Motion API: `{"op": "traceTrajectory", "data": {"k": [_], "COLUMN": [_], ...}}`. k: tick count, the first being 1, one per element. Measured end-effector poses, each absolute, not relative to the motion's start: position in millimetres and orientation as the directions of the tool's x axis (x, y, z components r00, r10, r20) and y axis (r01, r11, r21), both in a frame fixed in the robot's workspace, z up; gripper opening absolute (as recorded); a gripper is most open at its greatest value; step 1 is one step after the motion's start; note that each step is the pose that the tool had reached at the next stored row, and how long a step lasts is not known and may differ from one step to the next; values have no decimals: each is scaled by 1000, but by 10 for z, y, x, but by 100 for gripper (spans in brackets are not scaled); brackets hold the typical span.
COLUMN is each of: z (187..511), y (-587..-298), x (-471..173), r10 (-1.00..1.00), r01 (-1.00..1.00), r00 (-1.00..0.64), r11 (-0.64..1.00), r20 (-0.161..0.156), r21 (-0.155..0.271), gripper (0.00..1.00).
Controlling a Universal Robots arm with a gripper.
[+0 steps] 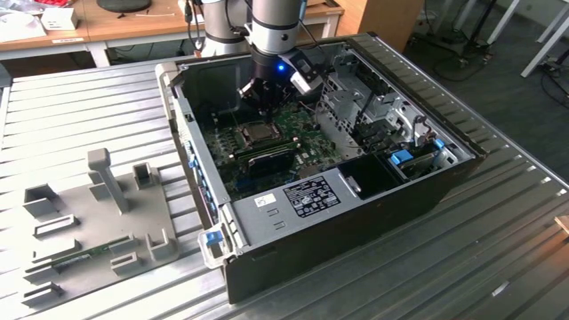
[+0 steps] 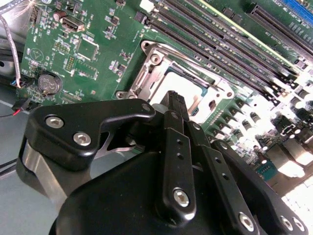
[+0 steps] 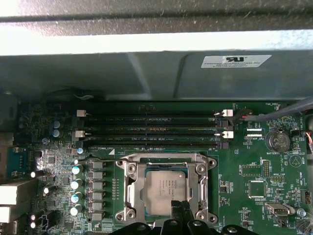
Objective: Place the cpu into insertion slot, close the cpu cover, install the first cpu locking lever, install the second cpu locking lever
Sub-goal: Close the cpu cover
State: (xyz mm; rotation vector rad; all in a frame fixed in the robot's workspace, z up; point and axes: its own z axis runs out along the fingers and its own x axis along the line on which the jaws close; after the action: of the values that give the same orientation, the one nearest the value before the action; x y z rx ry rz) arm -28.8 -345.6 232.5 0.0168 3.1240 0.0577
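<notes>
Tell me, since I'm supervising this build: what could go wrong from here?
1. The tool is low over the cpu and the cover around it; whether it touches is unclear. A push that lands off-target could scratch the chip or bend the frame.
2. The memory sticks lie close beside the cover, so a wide sideways sweep might knock them.

A ribbed, silvery metal bench (image 1: 498, 220) spans the foreground. Behind it stand pale wooden desks (image 1: 133, 28) on white frames, one carrying a small white box (image 1: 58, 18). At the exterior view's right is a dark grey floor (image 1: 480, 80), with white furniture legs (image 1: 550, 37) and a dark wheeled base (image 1: 442, 41) standing on it.
</notes>
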Motion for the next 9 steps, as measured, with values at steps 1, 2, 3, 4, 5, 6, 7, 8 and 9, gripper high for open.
{"op": "traceTrajectory", "data": {"k": [1, 2, 3, 4, 5, 6, 7, 8, 9], "z": [2325, 2324, 2324, 2323, 2322, 2320, 2320, 2319, 2318], "y": [-3456, -3456, -3456, -3456, -3456, -3456, -3456, -3456, -3456], "x": [-288, -288, -290, -294, -299, -304, -309, -311, -311], "r10": [11, 11, 11, 11, 11, 11, 11, 11, 11], "r01": [10, 10, 10, 10, 10, 10, 10, 10, 10], "r00": [-1000, -1000, -1000, -1000, -1000, -1000, -1000, -1000, -1000], "r11": [999, 999, 999, 999, 999, 999, 999, 999, 999], "r20": [-17, -17, -17, -17, -17, -17, -17, -17, -17], "r21": [37, 37, 37, 37, 37, 37, 37, 37, 37], "gripper": [10, 10, 10, 10, 10, 10, 10, 10, 10]}}
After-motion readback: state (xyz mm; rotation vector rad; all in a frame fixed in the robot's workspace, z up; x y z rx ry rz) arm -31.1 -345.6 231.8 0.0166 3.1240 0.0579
